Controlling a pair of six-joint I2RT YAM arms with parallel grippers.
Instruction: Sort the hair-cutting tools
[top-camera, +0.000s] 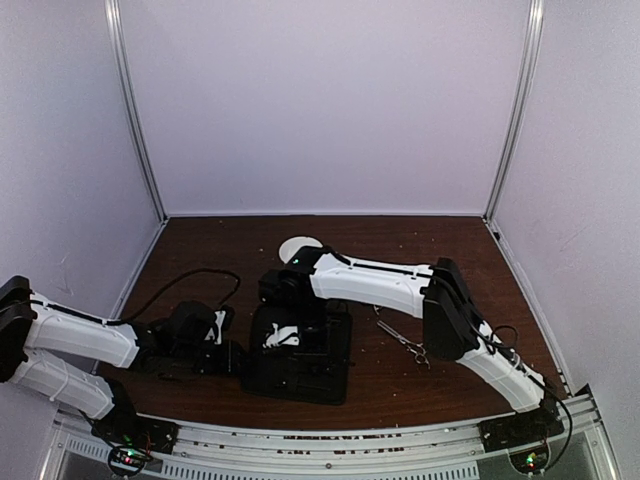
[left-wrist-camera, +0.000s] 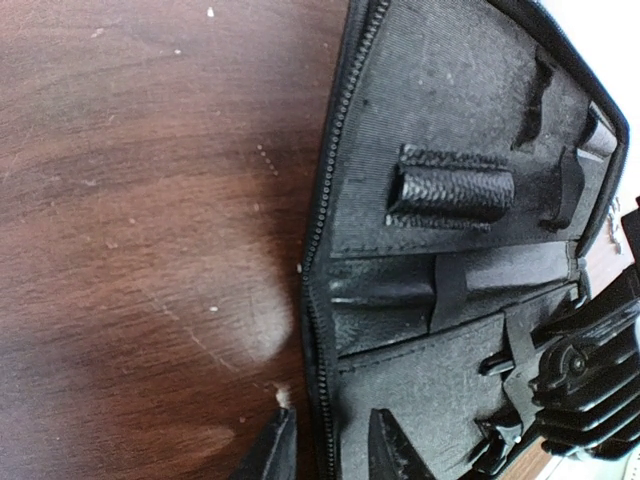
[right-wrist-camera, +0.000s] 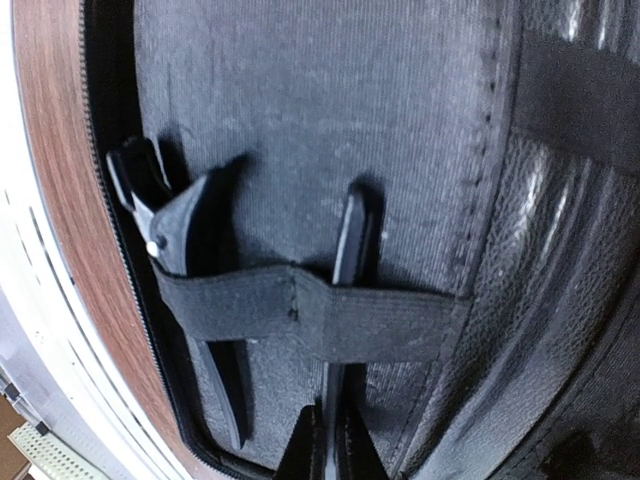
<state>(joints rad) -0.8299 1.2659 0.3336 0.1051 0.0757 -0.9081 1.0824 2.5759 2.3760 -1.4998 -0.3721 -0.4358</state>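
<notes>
Black stick tool (right-wrist-camera: 352, 240) under flat elastic strap (right-wrist-camera: 390, 325)

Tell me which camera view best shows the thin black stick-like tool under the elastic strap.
Right wrist view: the thin black stick-like tool lies close, under the black elastic strap. Neither other view shows it clearly.

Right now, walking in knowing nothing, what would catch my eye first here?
An open black case lies at the near edge of the wooden table. The right gripper is closed on a thin black stick tucked under the case's elastic strap. Silver scissors lie on the table to the case's right.
</notes>
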